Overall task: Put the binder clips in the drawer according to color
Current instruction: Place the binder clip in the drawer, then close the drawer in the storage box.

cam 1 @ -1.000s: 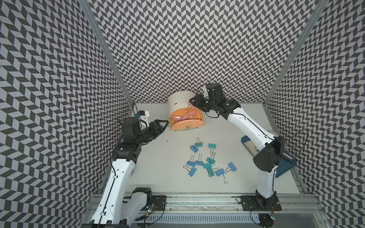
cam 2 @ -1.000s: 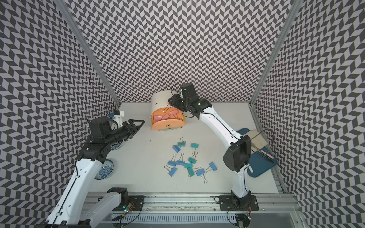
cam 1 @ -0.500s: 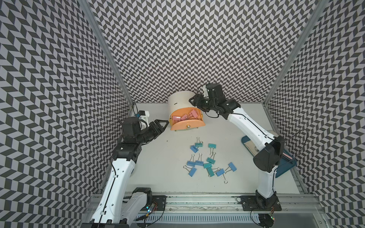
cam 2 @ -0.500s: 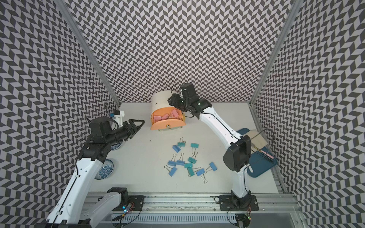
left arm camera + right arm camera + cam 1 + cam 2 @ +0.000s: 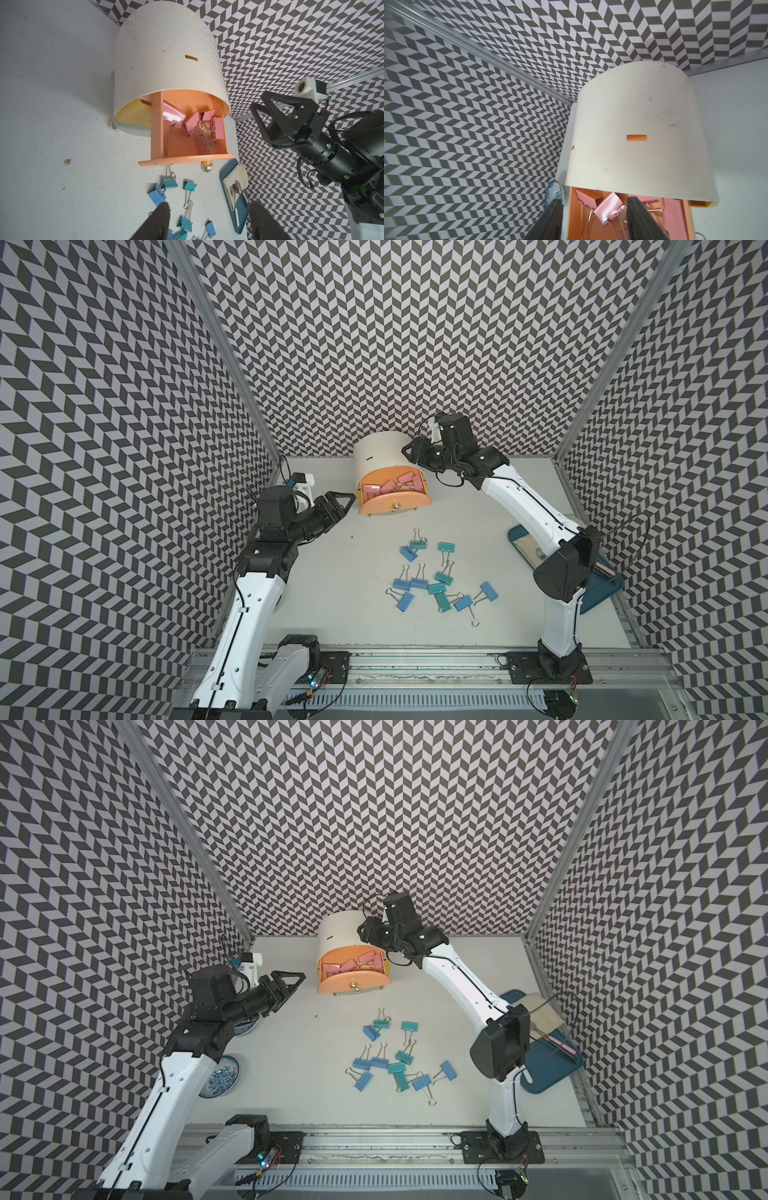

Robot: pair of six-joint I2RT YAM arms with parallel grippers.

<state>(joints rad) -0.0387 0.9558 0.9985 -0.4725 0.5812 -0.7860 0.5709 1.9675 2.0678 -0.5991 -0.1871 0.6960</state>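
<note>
Right gripper [image 5: 594, 205] hovers unmoved over open peach drawer [image 5: 395, 506], jaws apart, empty.
Pink binder clips [image 5: 392, 485] lie inside; blue and teal binder clips [image 5: 432, 585] remain loose on tabletop [image 5: 332, 593], so pink looks done. Left gripper [image 5: 298, 982] open, idle nearby.

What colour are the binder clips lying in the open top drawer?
Pink binder clips, inside the peach drawer; the left wrist view shows them best.

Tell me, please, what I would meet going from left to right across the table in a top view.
From the left: patterned dish → left arm's fingers → open peach drawer → rightmost blue clip → blue tray. The other loose clips overlap the drawer or one another sideways, so I left them out.
</note>
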